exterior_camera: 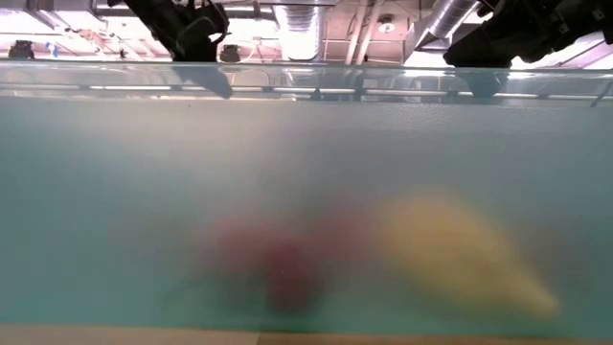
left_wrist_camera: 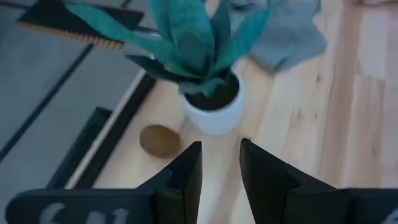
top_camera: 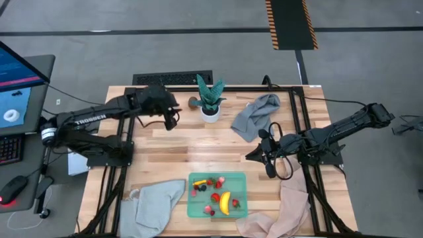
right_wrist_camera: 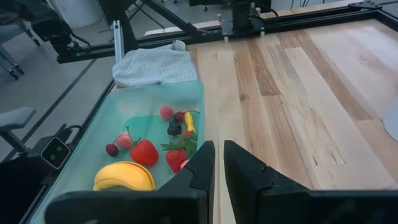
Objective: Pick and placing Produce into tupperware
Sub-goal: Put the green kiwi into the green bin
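One brown round piece (left_wrist_camera: pixel 159 139) lies outside the container (top_camera: pixel 193 206), on the table beside the white pot (left_wrist_camera: pixel 216 113). My left pincer (left_wrist_camera: pixel 220 163) hangs above it, fingers narrow and holding nothing. Next I must open and go down on it, probably tilted. My right pincer (right_wrist_camera: pixel 219 163) waits almost closed near the filled container.

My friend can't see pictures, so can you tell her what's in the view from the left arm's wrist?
The left gripper, empty with a small gap between its dark fingers, points at a green plant in a white pot on the wooden table. A brown round fruit lies beside the pot, and a grey cloth lies beyond it.
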